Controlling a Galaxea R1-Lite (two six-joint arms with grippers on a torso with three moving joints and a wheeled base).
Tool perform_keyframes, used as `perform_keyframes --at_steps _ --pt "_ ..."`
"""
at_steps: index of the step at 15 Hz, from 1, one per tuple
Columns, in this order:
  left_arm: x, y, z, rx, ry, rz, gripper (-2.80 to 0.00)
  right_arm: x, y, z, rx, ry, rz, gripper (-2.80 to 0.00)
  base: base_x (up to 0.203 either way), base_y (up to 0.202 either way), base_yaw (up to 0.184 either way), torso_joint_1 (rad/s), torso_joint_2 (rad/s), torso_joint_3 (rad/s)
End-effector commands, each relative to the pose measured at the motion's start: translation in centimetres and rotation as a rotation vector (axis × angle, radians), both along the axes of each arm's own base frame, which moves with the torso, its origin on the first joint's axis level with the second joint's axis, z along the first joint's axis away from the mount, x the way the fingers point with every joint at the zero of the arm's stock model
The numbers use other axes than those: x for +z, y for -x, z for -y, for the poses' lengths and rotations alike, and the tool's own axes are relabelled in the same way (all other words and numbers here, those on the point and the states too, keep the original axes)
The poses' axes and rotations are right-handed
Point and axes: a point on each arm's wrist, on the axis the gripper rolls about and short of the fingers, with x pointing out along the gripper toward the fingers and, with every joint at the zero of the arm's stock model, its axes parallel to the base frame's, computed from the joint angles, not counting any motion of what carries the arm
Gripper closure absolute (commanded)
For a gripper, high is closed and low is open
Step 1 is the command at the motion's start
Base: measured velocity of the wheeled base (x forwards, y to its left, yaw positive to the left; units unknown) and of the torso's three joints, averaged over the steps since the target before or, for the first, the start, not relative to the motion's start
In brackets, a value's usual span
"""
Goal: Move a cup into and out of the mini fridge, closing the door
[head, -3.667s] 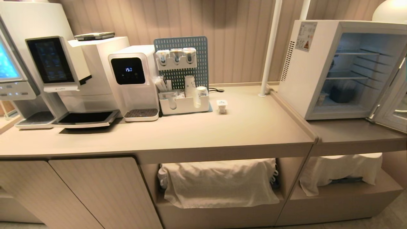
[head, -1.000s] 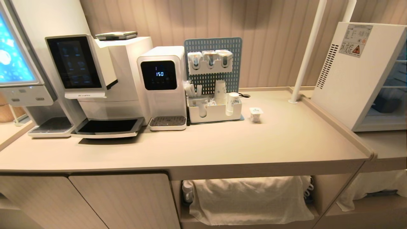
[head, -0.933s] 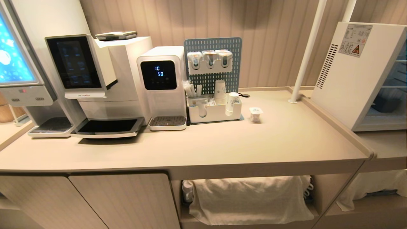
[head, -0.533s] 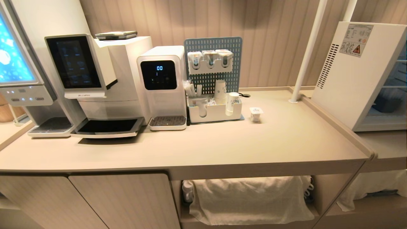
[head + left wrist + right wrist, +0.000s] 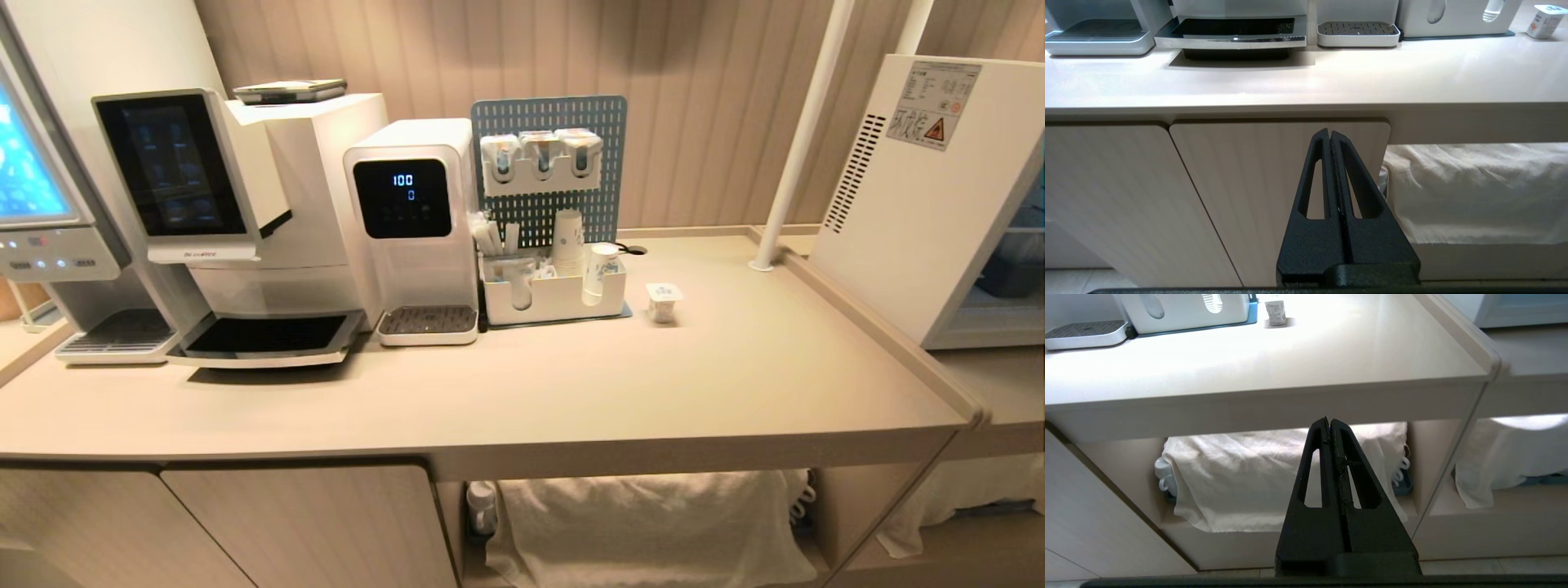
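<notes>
The cup [image 5: 663, 301] is a small white tub standing on the counter [image 5: 653, 384], just right of the white organizer tray. It also shows far off in both wrist views, as the cup [image 5: 1543, 15] and the cup [image 5: 1275, 312]. The mini fridge [image 5: 922, 196] stands at the right edge, its vented side and warning sticker toward me, a strip of open interior showing. Its door is out of view. My left gripper [image 5: 1329, 134] is shut and empty, low in front of a cabinet door. My right gripper [image 5: 1329, 421] is shut and empty, below the counter edge before a cloth-covered shelf.
A coffee machine [image 5: 237, 212] and a water dispenser [image 5: 412, 229] line the back left. A blue pegboard [image 5: 549, 167] stands over the organizer tray [image 5: 555, 298] with paper cups. A white pole [image 5: 804, 135] rises near the fridge. The counter has a raised right lip [image 5: 882, 335].
The whole head view has shifted a little, so the camera has moved; the counter looks closer and the fridge sits further right. The dispenser's display reads differently. The cup has stayed put.
</notes>
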Motion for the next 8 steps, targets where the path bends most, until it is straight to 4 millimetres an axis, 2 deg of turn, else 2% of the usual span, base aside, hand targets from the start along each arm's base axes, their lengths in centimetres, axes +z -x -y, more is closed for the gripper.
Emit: perform_keyframes --at_steps 1,6,8 --pt "0.0 0.0 0.0 0.001 0.001 -0.003 0.0 0.0 0.0 0.0 0.001 0.0 0.001 0.0 0.209 0.0 0.003 0.0 0.01 -0.002" --pt "0.0 0.0 0.0 0.001 0.001 -0.003 0.0 0.2 0.1 0.0 -0.003 0.0 -0.005 0.0 0.186 0.0 0.0 0.003 0.0 0.002" --pt "0.0 0.0 0.0 0.001 0.002 -0.003 0.0 3.0 0.7 0.0 -0.008 -0.007 0.026 0.0 0.051 0.0 0.001 0.001 0.0 0.001"
